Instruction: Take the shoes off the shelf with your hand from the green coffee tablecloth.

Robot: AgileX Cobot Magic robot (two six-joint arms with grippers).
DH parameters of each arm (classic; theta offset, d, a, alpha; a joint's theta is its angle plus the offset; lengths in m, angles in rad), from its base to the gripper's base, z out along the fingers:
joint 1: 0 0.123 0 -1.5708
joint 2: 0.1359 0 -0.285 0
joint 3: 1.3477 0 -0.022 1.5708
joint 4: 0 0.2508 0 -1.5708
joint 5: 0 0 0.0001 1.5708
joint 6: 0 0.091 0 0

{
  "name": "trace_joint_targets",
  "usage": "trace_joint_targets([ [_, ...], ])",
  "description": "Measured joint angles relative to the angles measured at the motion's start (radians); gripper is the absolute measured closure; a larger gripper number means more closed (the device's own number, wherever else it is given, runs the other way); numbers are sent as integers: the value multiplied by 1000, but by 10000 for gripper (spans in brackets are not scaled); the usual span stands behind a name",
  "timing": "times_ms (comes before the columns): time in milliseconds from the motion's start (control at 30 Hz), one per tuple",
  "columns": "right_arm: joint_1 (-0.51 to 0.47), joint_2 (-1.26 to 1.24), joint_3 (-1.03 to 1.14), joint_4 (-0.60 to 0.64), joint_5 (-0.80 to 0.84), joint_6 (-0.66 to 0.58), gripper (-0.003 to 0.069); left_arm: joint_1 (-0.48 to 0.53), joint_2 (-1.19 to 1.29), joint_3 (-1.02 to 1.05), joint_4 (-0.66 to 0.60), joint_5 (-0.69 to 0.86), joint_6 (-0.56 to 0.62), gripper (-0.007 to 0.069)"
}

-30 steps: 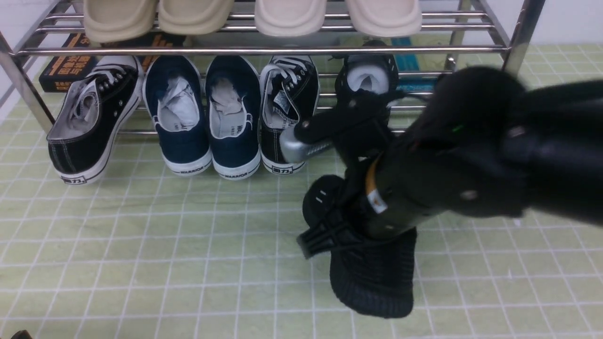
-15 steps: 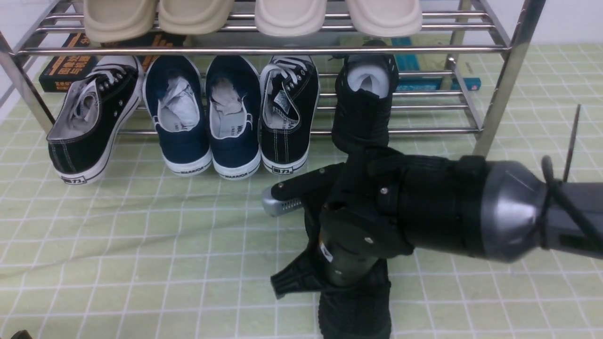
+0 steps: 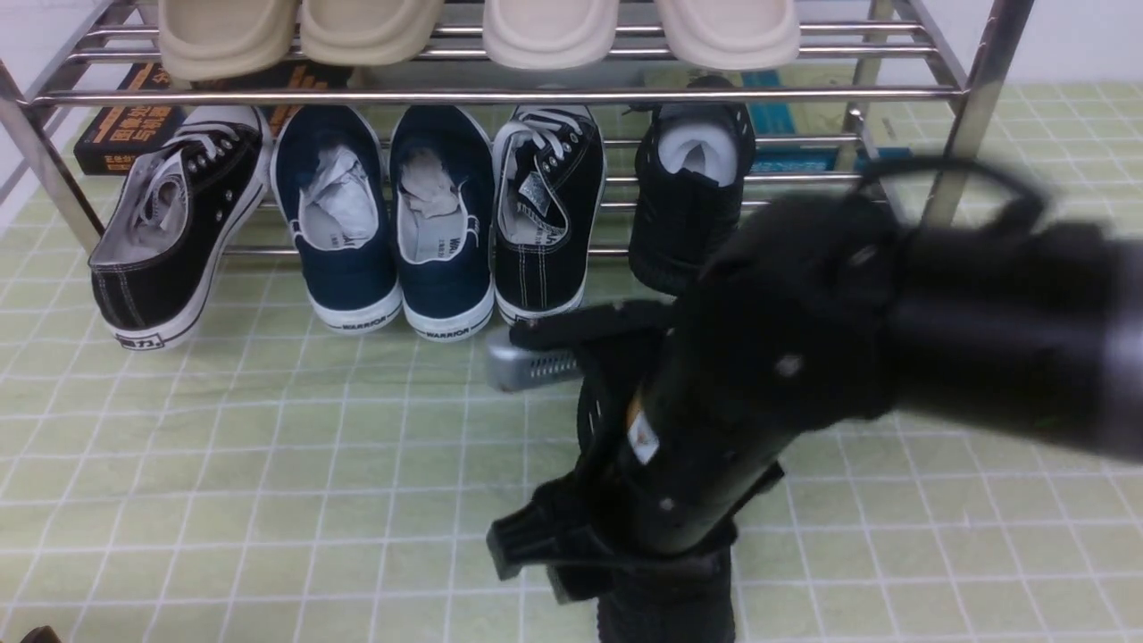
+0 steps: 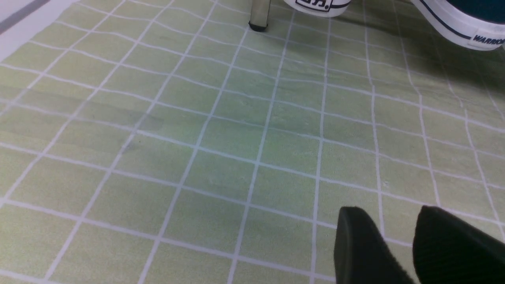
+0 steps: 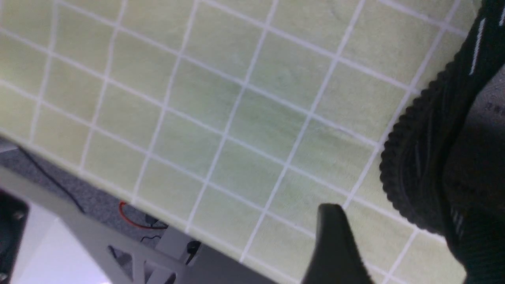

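One black knit shoe point(image 3: 686, 210) with white stuffing stands on the lower tier of the chrome shelf point(image 3: 500, 94). The other black knit shoe point(image 3: 665, 612) lies on the green tablecloth point(image 3: 268, 464) at the near edge, under my right gripper point(image 3: 594, 572). In the right wrist view one finger point(image 5: 335, 244) stands clear of this shoe's ribbed sole point(image 5: 418, 157). The jaws are wide apart; the other finger is hidden by the shoe. My left gripper point(image 4: 390, 215) hovers low over bare cloth, fingers close together, nothing between them.
Two black canvas sneakers point(image 3: 170, 223) point(image 3: 545, 214) and two navy slip-ons point(image 3: 339, 223) point(image 3: 438, 223) fill the lower tier's left. Beige slippers point(image 3: 549, 31) sit on the top tier. A shelf leg point(image 4: 259, 15) is ahead of the left gripper. The table's edge point(image 5: 130, 197) lies near the right gripper.
My right arm has drawn the black knit shoe away from the shelf toward the near edge. Over the last half second the shoe hardly moved while the arm swung above it.
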Motion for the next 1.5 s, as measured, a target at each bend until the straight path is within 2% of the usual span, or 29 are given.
trace_joint_targets([
  [133, -4, -60, -90, -74, 82, -31, 157, 0, 0, 0, 0, 0, 0, 383],
  [233, -35, -62, -158, -163, 104, -30, 146, 0, 0, 0, 0, 0, 0, 383],
  [400, -139, -25, -227, -279, 70, -5, 144, 0, 0, 0, 0, 0, 0, 383],
  [533, -273, 60, -246, -318, -115, 6, 141, 0, 0, 0, 0, 0, 0, 383],
  [733, -348, 166, -246, -344, -337, 7, 141, 0, 0, 0, 0, 0, 0, 383],
  [867, -367, 216, -246, -393, -425, 7, 142, 0, 0, 0, 0, 0, 0, 383],
  [1033, -369, 260, -246, -513, -529, 9, 151, 0, 0, 0, 0, 0, 0, 383],
  [1500, -371, 238, -258, -559, -505, 26, 173, 0, 0, 0, 0, 0, 0, 383],
])
